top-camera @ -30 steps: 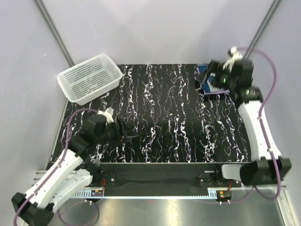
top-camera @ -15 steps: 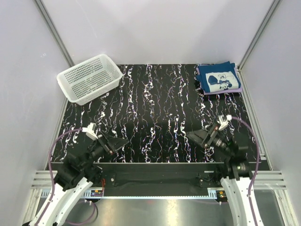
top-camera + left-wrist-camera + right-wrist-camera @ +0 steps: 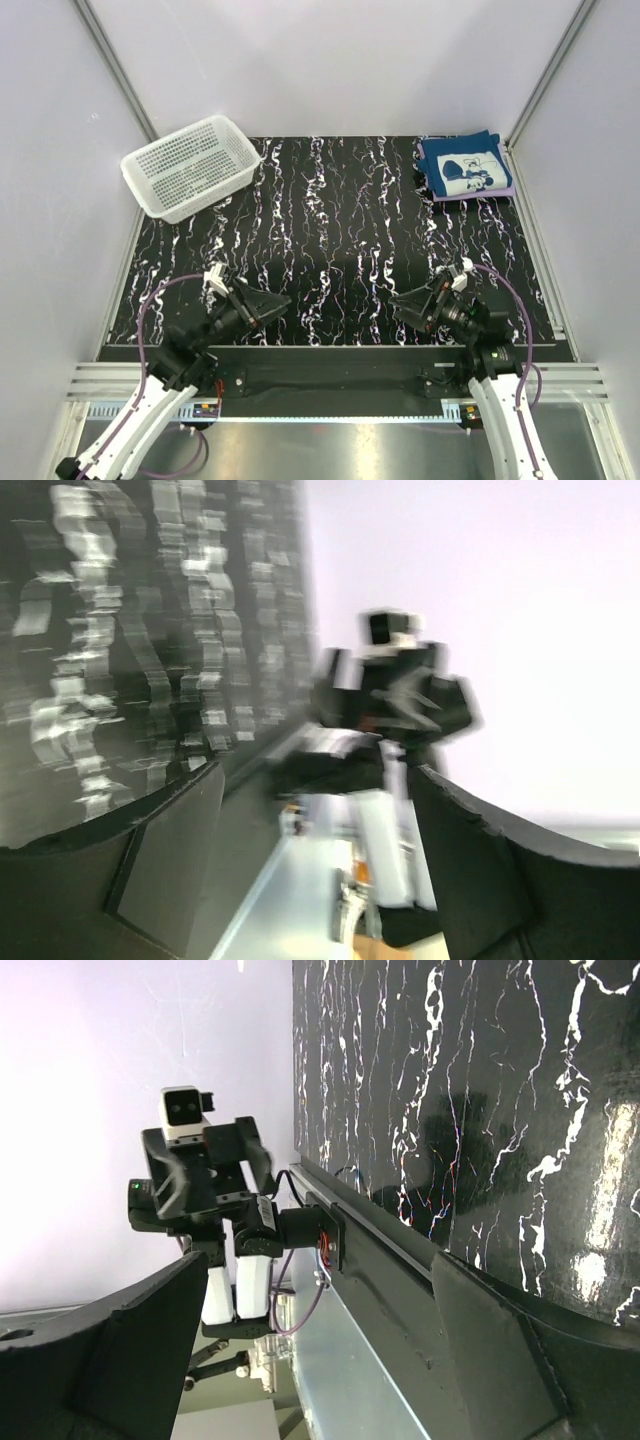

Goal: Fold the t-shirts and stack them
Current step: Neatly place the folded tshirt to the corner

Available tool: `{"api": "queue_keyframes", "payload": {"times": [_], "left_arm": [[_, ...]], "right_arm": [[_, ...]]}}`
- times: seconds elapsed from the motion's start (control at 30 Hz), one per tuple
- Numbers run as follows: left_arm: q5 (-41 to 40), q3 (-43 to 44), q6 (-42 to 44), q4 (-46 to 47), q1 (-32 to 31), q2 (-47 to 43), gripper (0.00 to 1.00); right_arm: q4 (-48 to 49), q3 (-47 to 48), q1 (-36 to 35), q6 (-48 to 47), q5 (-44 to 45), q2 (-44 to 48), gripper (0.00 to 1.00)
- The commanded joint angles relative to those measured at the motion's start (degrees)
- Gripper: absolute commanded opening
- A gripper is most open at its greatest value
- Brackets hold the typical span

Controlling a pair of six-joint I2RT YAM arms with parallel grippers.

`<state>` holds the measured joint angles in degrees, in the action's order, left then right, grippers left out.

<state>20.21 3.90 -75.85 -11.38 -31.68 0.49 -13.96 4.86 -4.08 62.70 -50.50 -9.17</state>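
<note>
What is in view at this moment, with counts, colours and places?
teal-blue shirt: one, white print, folded, far right corner, top of the stack
lavender shirt: one, pale purple, under it, only edges showing
basket: one, white perforated plastic, far left
table: one, black with white marbling
left claw: one, black, open, holding nothing, near left
right claw: one, black, open, holding nothing, near right
</note>
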Motion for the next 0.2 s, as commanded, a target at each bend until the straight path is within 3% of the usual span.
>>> {"api": "queue_keyframes", "payload": {"times": [0.0, 0.17], "left_arm": [[6.0, -12.5, -5.8, 17.4, -0.4, -9.1, 0.80], [9.8, -12.6, -6.2, 22.8, -0.5, -9.4, 0.85]], "right_arm": [[-2.6, -4.7, -0.2, -2.0, -0.7, 1.8, 1.00], [-6.3, -4.8, -0.2, -1.4, -3.4, 6.7, 1.00]]}}
